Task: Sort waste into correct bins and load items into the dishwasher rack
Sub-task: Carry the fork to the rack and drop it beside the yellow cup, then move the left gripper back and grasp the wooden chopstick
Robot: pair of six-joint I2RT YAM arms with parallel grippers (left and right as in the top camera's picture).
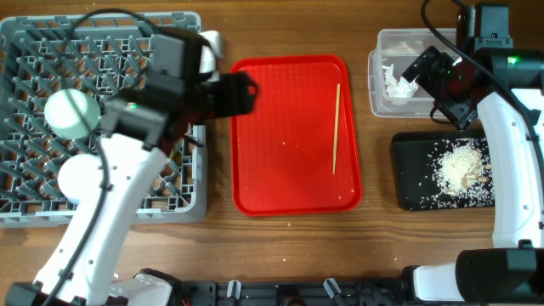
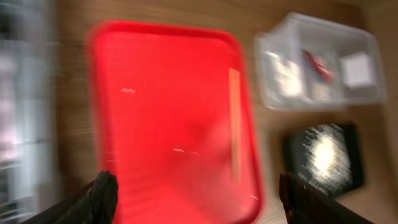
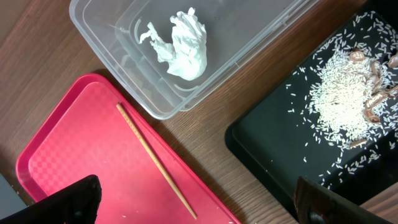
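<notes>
Though neighbours, clear tub [image 3: 112, 62] with tissue [image 3: 180, 43], black tray [image 3: 273, 143] with rice [image 3: 339, 99].

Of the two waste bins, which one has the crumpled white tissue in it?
The clear plastic tub: the tissue lies inside it. The black tray next to it holds scattered rice and a few brownish scraps, no tissue.
</notes>
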